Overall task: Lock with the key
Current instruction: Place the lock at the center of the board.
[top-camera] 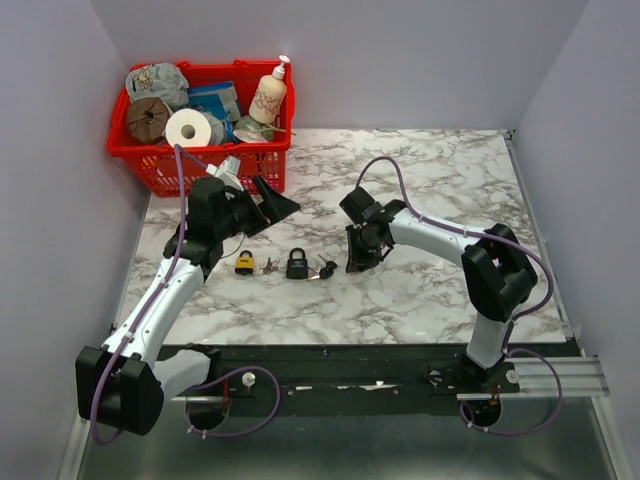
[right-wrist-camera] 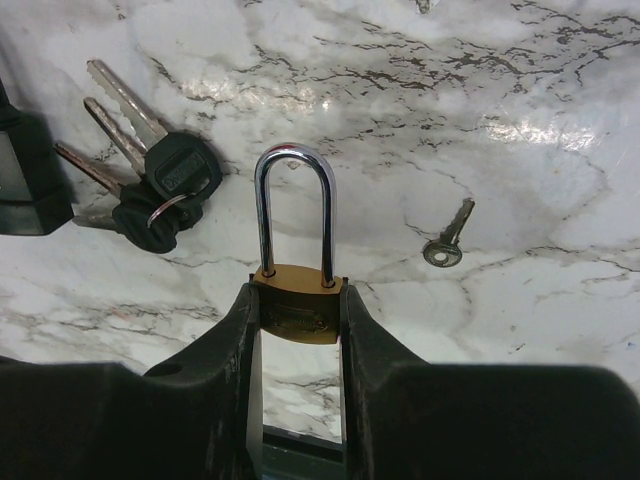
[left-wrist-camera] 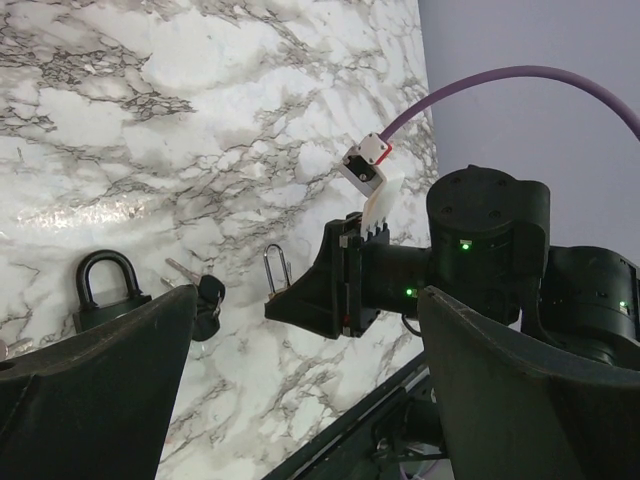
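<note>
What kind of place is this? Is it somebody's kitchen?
Probably a robot test booth, not a kitchen. Plain walls box in a marble-look table, two robot arms are bolted to a rail, and padlocks and keys lie out. The right gripper holds a brass padlock.

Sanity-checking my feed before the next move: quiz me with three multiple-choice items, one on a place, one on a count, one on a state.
1. The lone key is: A on the table; B in a lock; C held by a gripper.
2. Padlocks in all: A one; B two; C three.
3. The right gripper is: A open; B shut on the brass lock; C shut, empty.
A: it lies flat on marble. C: yellow lock, black lock, brass lock. B: fingers pinch its body.
</note>
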